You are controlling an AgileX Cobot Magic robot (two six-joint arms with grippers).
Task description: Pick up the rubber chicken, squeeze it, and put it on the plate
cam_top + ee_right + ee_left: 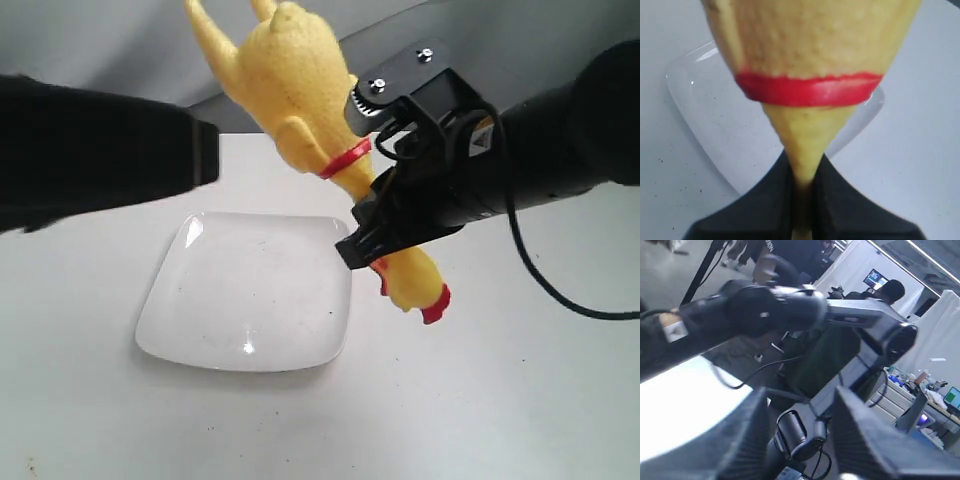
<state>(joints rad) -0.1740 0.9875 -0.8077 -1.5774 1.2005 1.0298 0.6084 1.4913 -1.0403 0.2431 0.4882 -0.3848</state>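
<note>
A long yellow rubber toy chicken point(295, 75) with a red neck band point(347, 158) is held aloft by the right gripper point(375, 235). The gripper's dark jaws are clamped on the thin neck, between the band and the head point(410, 285). From the gripper the plump, bumpy body rises up and away, while the head hangs out on the other side. A glossy white squarish plate point(200, 330) lies below and to one side of the gripper on the white table point(500, 400) (no part of the toy touches it).

In the right wrist view the neck is seen pinched between two black fingers point(765, 200), with the band just ahead of them and the plate beyond; the head is hidden there. The left wrist view shows the left gripper point(800, 440). Its ribbed fingers point(747, 440) are spread wide with nothing held between them, and a dark robot arm point(755, 310) is seen beyond them.
</note>
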